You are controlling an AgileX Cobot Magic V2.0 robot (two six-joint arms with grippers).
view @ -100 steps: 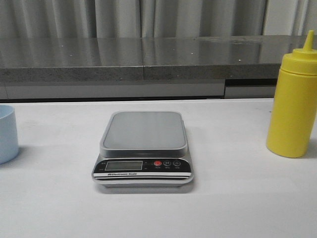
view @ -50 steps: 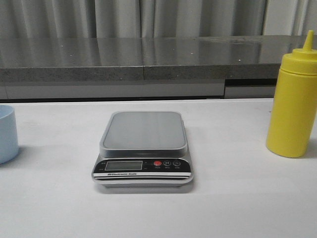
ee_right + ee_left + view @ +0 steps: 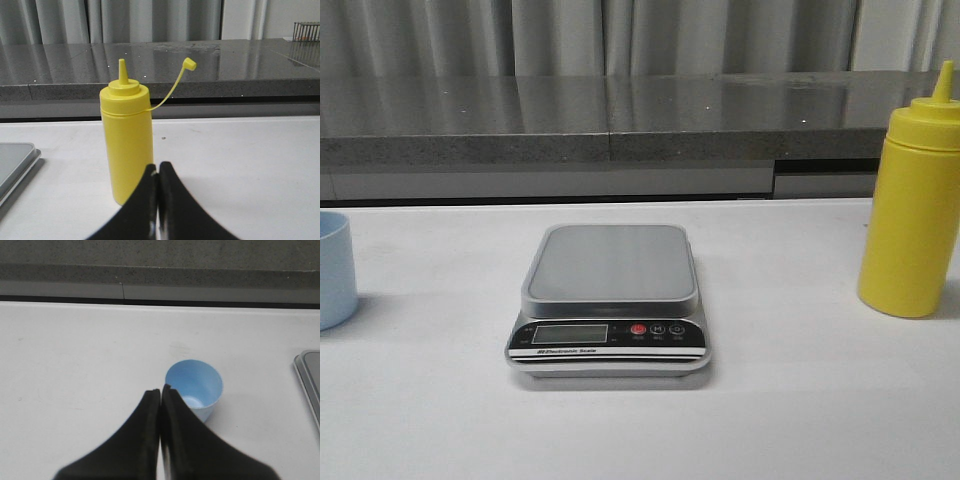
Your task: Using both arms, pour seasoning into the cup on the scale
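The scale (image 3: 610, 300) sits mid-table with a bare grey platform, black panel and red button. The light blue cup (image 3: 334, 268) stands upright and empty at the table's left edge; it also shows in the left wrist view (image 3: 195, 387). The yellow seasoning bottle (image 3: 910, 210) stands upright at the right, its nozzle uncapped, the cap hanging on a tether (image 3: 189, 63). My left gripper (image 3: 160, 389) is shut and empty, just short of the cup. My right gripper (image 3: 158, 166) is shut and empty, in front of the bottle (image 3: 126, 140). Neither gripper shows in the front view.
A grey stone counter (image 3: 620, 120) runs along the back of the white table (image 3: 780, 400), with curtains behind it. The scale's edge shows in both wrist views (image 3: 307, 375) (image 3: 15, 160). A small wire rack (image 3: 306, 29) stands on the counter far right.
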